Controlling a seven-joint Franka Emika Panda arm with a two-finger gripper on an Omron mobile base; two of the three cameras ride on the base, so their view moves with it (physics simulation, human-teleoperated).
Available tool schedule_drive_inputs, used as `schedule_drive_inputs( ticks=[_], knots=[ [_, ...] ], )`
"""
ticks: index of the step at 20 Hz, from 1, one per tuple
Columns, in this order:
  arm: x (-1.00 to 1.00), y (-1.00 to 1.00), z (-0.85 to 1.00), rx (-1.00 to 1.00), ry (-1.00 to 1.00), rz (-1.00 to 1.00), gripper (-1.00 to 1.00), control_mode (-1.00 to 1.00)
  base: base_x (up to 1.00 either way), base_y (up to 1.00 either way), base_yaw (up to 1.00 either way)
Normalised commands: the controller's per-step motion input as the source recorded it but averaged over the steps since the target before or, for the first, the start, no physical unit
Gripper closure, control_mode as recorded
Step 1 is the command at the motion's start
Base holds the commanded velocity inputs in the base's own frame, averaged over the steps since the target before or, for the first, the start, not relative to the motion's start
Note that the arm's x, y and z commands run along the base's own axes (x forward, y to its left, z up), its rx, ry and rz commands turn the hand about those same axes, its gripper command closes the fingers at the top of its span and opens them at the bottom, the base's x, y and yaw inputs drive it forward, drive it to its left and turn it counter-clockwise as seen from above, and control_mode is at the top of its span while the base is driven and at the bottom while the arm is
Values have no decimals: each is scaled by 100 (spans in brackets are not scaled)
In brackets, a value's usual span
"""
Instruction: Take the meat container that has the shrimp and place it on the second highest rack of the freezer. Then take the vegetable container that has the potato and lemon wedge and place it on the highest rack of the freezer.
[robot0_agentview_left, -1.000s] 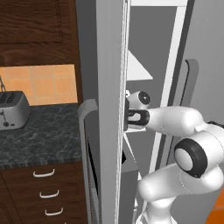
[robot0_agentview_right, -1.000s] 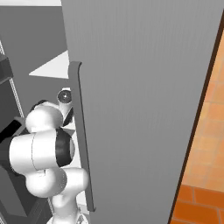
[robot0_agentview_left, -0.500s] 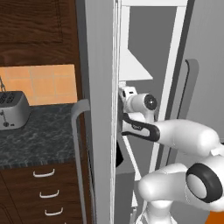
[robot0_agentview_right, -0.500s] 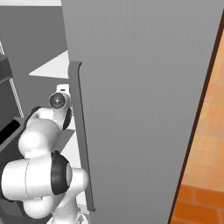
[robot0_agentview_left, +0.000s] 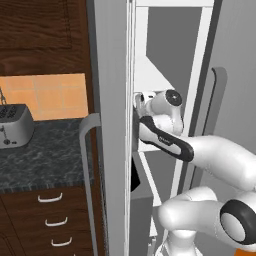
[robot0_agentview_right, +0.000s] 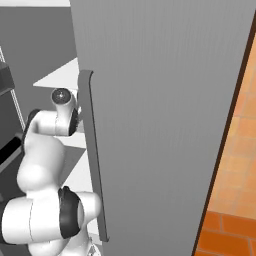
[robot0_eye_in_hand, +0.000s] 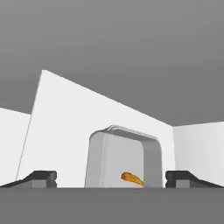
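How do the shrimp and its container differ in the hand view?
The shrimp is small, orange and curved; the container is far larger, pale grey and boxy with rounded corners. The shrimp lies inside, low and right of centre, while the container rests on the white shelf. Both sit between the open fingers.

In the hand view the meat container (robot0_eye_in_hand: 123, 162) sits on a freezer rack (robot0_eye_in_hand: 65, 113), between the two fingertips (robot0_eye_in_hand: 41, 176), with the shrimp (robot0_eye_in_hand: 131, 178) inside it toward its right. In the left base view the toaster (robot0_agentview_left: 13, 126) stands on the counter (robot0_agentview_left: 47, 157), left of the freezer (robot0_agentview_left: 170, 75), with drawers (robot0_agentview_left: 47, 220) below.
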Motion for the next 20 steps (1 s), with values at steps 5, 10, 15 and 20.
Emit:
schedule_drive_inputs(
  ticks=[5, 10, 15, 20],
  knots=[
    [-60, -6, 79, 2, 50, -2, -100, -100, 0, 0, 0],
    [-100, -27, 14, 3, -20, -3, -100, -100, 0, 0, 0],
    [-100, -48, -2, 1, -41, 0, -100, -100, 0, 0, 0],
    [-100, -34, 0, 0, -28, 0, -100, -100, 0, 0, 0]
  ],
)
